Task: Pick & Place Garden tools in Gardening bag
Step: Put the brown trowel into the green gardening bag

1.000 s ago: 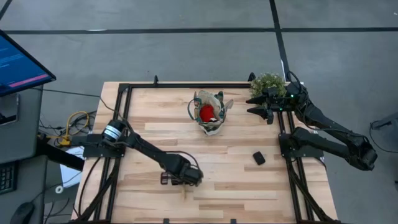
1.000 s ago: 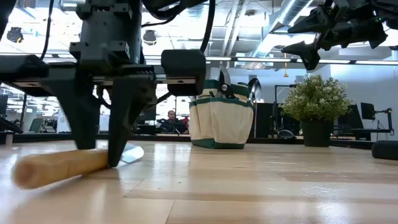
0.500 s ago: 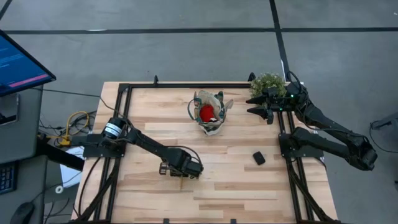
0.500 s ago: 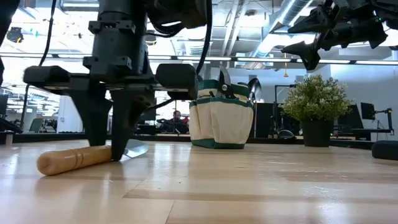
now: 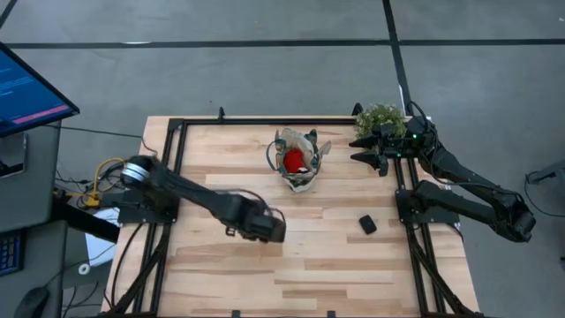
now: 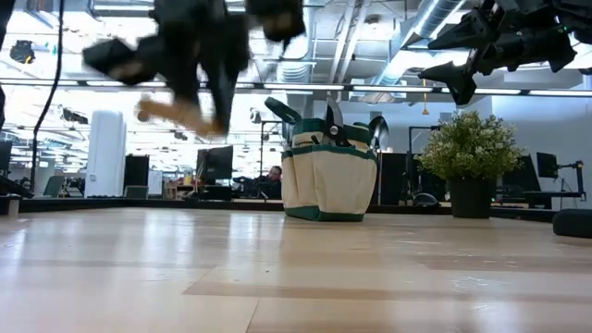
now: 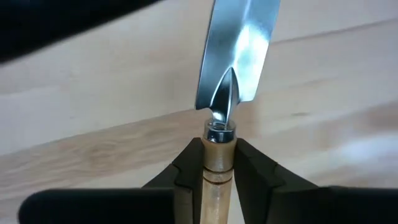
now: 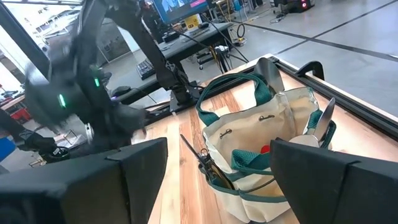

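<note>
The left gripper (image 7: 217, 177) is clamped on the pale wooden handle of a small hand trowel with a polished silver metal blade (image 7: 236, 56); both dark fingers (image 7: 186, 171) press the handle just behind the metal collar, and the blade projects forward past the fingertips. In the low view the left gripper (image 6: 199, 55) hangs blurred, well above the light wooden slatted table (image 6: 296, 277), with the wooden handle (image 6: 171, 111) showing beneath it. In the high view the left gripper (image 5: 260, 225) is over the near-left part of the table, to the near left of the bag.

The small beige canvas gardening bag with dark green trim and loop handles (image 5: 298, 161) stands upright at the far centre of the table. A red glove (image 5: 293, 160) shows inside it, and silver tool heads (image 8: 267, 71) protrude from its pockets.

The right gripper (image 5: 371, 150) waits with its fingers spread apart, holding nothing, raised at the far-right edge just beside a bushy green potted plant (image 5: 380, 117). A small black block (image 5: 367, 224) lies on the near-right part of the table
</note>
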{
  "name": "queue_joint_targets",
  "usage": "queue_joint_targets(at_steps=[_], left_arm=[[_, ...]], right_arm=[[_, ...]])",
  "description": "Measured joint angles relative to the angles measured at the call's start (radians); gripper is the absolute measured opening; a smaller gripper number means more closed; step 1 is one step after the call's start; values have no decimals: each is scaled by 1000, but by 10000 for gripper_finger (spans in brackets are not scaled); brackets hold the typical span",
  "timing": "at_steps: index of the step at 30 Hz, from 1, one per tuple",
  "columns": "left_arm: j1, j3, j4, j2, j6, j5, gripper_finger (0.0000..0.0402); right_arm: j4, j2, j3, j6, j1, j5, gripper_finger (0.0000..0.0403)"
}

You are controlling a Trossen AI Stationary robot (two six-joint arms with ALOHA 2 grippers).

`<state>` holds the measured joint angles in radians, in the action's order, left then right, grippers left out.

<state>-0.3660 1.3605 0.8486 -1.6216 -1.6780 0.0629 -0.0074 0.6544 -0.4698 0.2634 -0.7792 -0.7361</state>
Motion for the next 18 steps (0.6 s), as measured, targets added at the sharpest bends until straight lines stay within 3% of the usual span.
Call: queue_joint_targets(at_steps=[11,18], left_arm=[[1,0,-104,424,224,243,63],[3,0,-335,615,536,257,63]], right_arm=[[-1,0,0,29,0,2,265],[0,0,0,52,0,4,265]])
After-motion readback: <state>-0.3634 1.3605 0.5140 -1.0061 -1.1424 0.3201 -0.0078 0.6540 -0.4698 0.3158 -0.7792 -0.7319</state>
